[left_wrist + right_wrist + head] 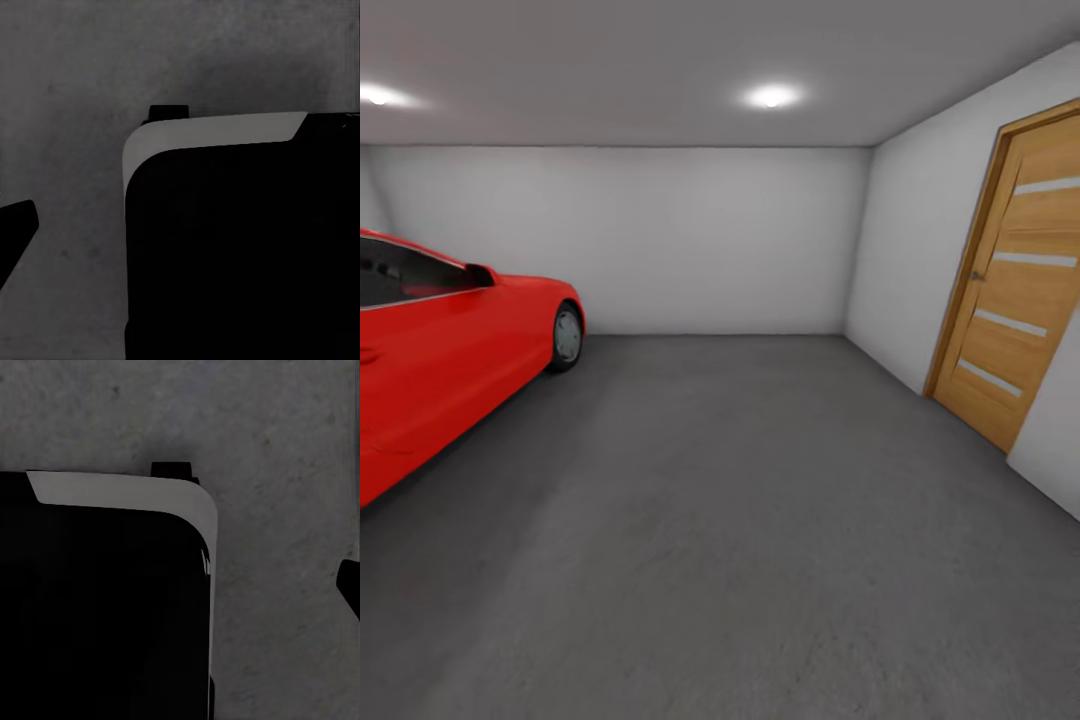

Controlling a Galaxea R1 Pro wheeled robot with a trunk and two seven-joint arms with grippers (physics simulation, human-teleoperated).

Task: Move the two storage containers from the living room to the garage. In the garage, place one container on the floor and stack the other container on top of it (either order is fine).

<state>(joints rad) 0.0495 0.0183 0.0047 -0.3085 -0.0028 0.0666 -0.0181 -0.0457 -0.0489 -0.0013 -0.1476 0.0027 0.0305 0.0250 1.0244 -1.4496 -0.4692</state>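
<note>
Looking across the garage [720,240] from the head view, no lettering, badge or label can be read on anything. The floor [740,520] is dark grey rough concrete, mottled and unmarked, running back to plain pale grey walls under a grey ceiling with two round lights [772,96]. A glossy red car [450,350] stands along the left, its front wheel [567,337] and a dark side window visible. On the right wall hangs a wooden door [1010,270] with four narrow pale horizontal strips and a small handle.

Both wrist views look down on that same speckled concrete. In the left wrist view a large black rounded body with a pale grey curved edge, the robot's base [225,247], covers much of the picture, and a dark wedge sits at the picture's edge, too little of it to identify. The right wrist view shows the matching black body with its pale rim [105,607] and a small dark shape at the picture's border. Whether either claw is apart or together cannot be told.
</note>
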